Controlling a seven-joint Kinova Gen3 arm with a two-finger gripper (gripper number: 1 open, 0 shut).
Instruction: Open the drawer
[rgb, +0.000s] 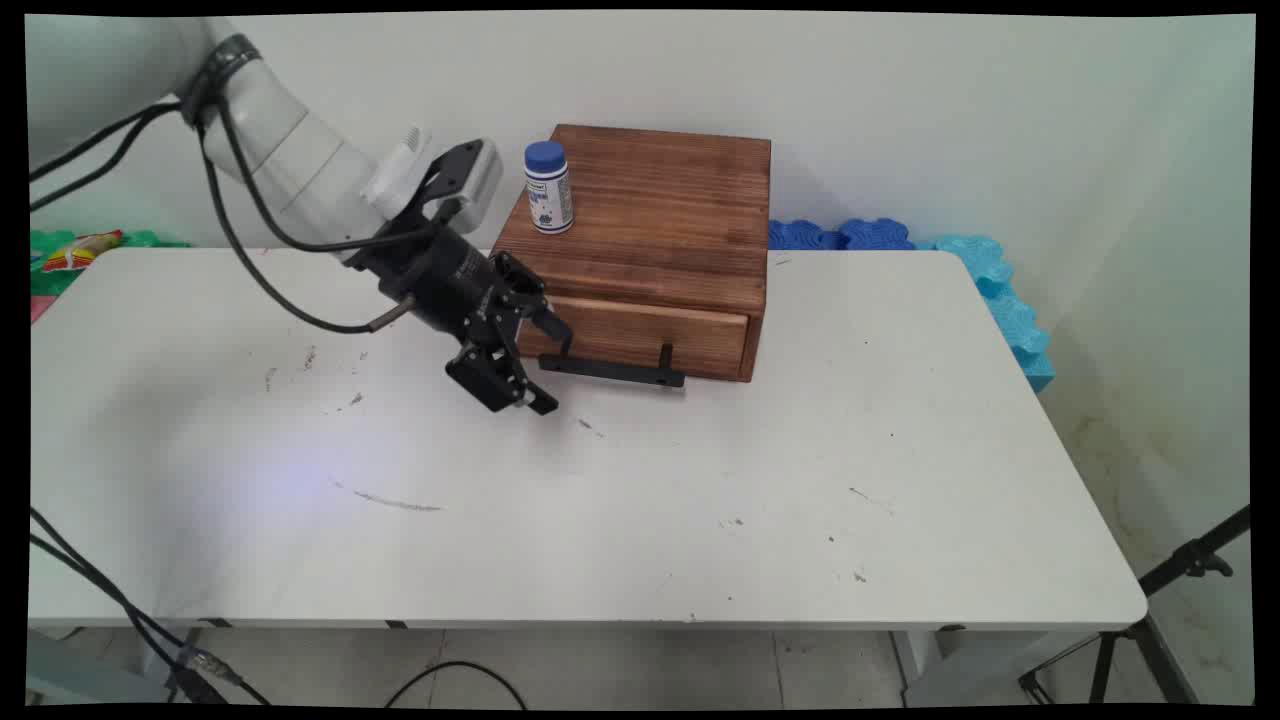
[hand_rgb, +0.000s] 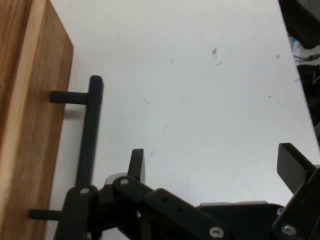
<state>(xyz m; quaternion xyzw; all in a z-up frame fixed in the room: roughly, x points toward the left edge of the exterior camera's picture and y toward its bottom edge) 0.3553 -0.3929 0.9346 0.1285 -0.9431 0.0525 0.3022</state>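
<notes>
**Open jaws beside the drawer handle**

We are looking at a wooden box (rgb: 650, 235) standing toward the back of the white desk (rgb: 700, 480), and everything else is placed against it. Its single drawer (rgb: 650, 335) is sitting flush in the box's front, so it is showing as shut, and its black bar handle (rgb: 612, 370) is standing out from the drawer's face on two short posts. A white bottle with a blue cap (rgb: 548, 187) is standing upright on top of the box, near its left edge.

We are seeing the gripper (rgb: 540, 365) hanging just in front of the box's left front corner, right at the left end of the handle. Its jaws are spread wide and are holding nothing. In the hand view, one finger (hand_rgb: 136, 162) is lying just beside the handle (hand_rgb: 90, 135) on its outer side, while the other is well away from it; the bar is not between them, and we cannot tell whether the near finger is touching it.

The arm is reaching in from the box's upper left, sloping down toward the desk, with the wrist tilted so the jaws are pointing down and toward the drawer front.
</notes>
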